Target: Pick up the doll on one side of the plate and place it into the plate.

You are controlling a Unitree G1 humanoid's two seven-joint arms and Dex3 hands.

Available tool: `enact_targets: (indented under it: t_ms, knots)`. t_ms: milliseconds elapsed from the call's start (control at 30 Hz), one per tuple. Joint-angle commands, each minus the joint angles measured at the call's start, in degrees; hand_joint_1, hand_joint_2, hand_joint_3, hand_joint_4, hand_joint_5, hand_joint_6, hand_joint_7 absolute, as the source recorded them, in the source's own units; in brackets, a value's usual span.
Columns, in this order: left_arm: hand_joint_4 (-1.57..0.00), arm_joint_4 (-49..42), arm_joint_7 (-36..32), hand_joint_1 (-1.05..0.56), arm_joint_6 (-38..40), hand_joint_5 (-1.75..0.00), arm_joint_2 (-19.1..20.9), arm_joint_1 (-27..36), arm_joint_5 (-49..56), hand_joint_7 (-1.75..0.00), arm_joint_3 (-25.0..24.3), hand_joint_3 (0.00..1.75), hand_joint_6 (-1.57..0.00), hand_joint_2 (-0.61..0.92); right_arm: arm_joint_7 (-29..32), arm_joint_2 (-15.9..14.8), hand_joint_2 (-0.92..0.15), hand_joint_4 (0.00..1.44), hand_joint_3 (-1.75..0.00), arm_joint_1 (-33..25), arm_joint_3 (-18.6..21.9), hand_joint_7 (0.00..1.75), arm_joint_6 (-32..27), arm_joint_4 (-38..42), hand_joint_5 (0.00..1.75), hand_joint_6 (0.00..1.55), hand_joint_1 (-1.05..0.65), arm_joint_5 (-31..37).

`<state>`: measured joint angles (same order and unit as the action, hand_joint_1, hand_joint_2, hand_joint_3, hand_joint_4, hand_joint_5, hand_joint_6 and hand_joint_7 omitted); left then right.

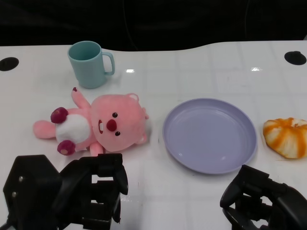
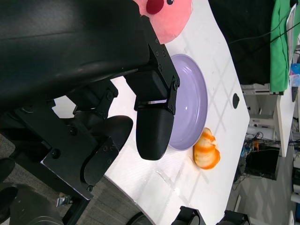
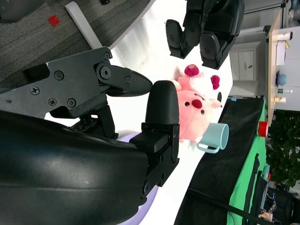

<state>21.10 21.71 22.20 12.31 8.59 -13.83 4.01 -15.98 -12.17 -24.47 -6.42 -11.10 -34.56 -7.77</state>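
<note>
A pink plush doll (image 1: 100,125) with a white belly and dark red paws lies on its back on the white table, left of the lilac plate (image 1: 209,134). The plate holds nothing. My left hand (image 1: 91,189) hovers just in front of the doll, fingers closed, holding nothing. My right hand (image 1: 261,199) sits in front of the plate's near right rim, also holding nothing. The left wrist view shows the doll's face (image 2: 164,14) and the plate (image 2: 190,101) past my fingers (image 2: 154,126). In the right wrist view the doll (image 3: 194,110) lies beyond my fingers (image 3: 161,117).
A teal mug (image 1: 88,63) stands behind the doll at the back left. An orange and white striped soft toy (image 1: 287,137) lies right of the plate. The table's near edge (image 2: 154,187) lies close to both hands.
</note>
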Motion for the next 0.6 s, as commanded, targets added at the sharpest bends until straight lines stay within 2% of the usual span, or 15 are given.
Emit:
enact_targets:
  t_ms: [33,600]
  knots:
    - [-0.93,-0.1,-0.2,-0.03,0.1,-1.75,0.7,-0.4,0.1,-1.57,-0.4,1.56,-0.87,0.34,0.1,-0.3,-0.85,0.64,-0.64,0.0,0.5,1.65,-0.2,-0.4,1.75,0.43,-0.25,-0.2]
    - [-0.93,-0.1,0.0,-0.02,0.2,-1.75,0.6,-0.5,0.0,-1.58,-0.6,1.58,-0.87,0.33,0.1,-0.3,-0.85,0.64,-0.63,0.0,0.4,1.65,0.0,-0.3,1.75,0.43,-0.25,-0.1]
